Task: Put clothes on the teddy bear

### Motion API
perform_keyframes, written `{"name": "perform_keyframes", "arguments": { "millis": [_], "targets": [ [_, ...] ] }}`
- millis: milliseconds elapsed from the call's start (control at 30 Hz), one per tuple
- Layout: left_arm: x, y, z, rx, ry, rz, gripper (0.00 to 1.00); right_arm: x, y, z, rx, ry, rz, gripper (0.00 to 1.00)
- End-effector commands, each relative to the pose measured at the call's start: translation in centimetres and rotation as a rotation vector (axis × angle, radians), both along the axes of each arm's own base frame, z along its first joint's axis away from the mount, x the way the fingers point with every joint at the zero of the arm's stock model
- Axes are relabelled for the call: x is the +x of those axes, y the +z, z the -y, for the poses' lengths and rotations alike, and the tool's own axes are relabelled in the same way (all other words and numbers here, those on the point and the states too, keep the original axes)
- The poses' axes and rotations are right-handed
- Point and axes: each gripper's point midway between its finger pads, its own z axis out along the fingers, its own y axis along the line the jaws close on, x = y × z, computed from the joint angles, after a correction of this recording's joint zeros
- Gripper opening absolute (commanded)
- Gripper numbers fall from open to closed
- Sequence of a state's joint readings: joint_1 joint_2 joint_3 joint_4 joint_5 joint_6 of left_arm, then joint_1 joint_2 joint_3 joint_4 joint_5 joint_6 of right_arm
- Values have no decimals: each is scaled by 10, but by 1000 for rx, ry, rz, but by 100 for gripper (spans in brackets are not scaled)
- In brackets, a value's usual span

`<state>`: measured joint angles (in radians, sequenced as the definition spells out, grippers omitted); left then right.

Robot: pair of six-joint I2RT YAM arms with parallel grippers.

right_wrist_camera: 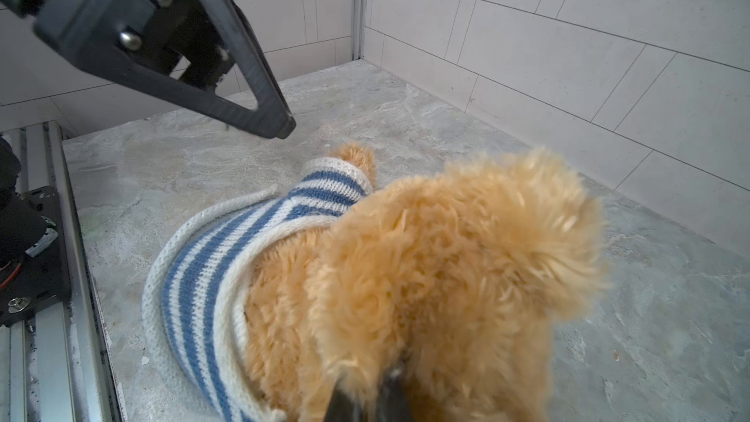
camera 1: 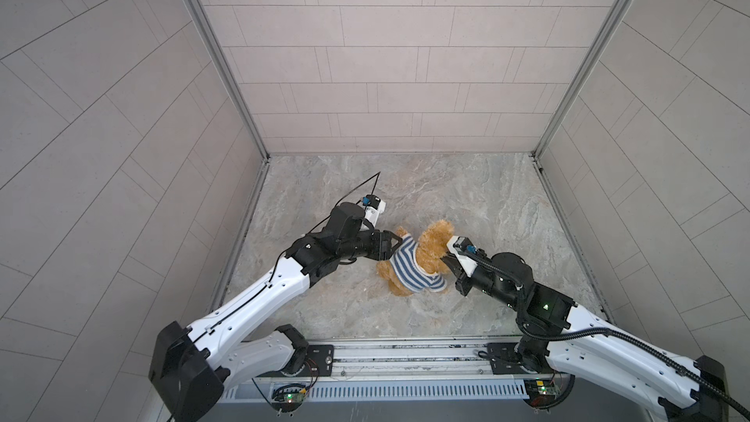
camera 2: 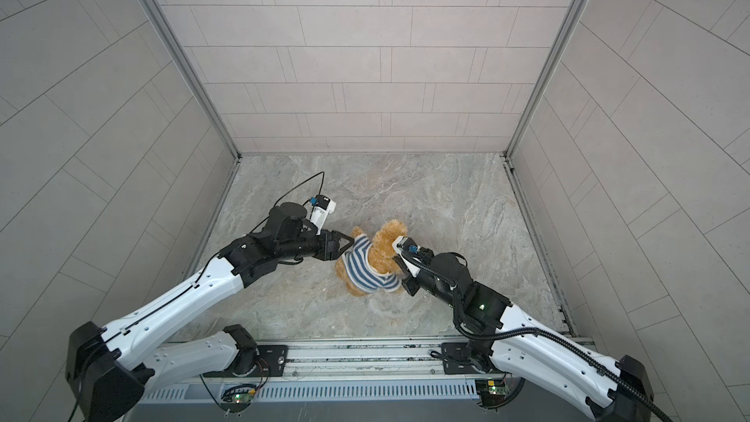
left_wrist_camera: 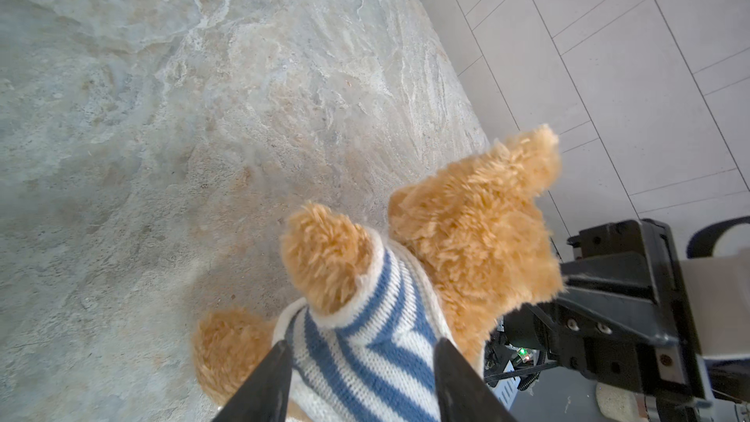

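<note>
The teddy bear lies near the middle of the marbled tabletop, slightly toward its front edge. It is golden-brown and fluffy, head toward the tabletop's back-right, feet toward its front-left. A blue-and-white striped shirt covers its torso, the hem loose. From the tabletop's right, the right gripper is clenched on the head fur. From its left, the left gripper stands released, fingers either side of the sleeved shoulder, so it is probably the nearer for tugging. One paw pokes through the sleeve.
</note>
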<state>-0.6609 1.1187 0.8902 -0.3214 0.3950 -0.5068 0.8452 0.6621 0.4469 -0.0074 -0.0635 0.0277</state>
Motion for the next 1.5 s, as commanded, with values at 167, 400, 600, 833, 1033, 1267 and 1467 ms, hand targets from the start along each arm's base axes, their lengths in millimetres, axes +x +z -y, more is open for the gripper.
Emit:
{"name": "perform_keyframes", "arguments": {
  "millis": [167, 400, 600, 833, 1033, 1267, 1467],
  "targets": [
    [-3, -18, -6, 0, 33, -51, 56, -1, 25, -3, 54, 23, 70, 0],
    [-17, -46, -14, -41, 80, -126, 54, -2, 25, -1, 60, 22, 74, 0],
    [-22, -44, -8, -106, 71, -143, 52, -1, 26, -2, 67, 20, 76, 0],
    [-33, -46, 3, -122, 45, -151, 37, -1, 23, 1, 66, 7, 73, 0],
    [-37, -55, -3, -99, 65, -159, 11, 0, 21, 7, 71, -22, 75, 0],
    [-33, -65, -23, -65, 120, -166, 0, 9, 17, 32, 63, -160, 84, 0],
    [-27, -76, -39, -27, 159, -169, 0, 12, 18, 51, 83, -255, 98, 0]
  ]
}}
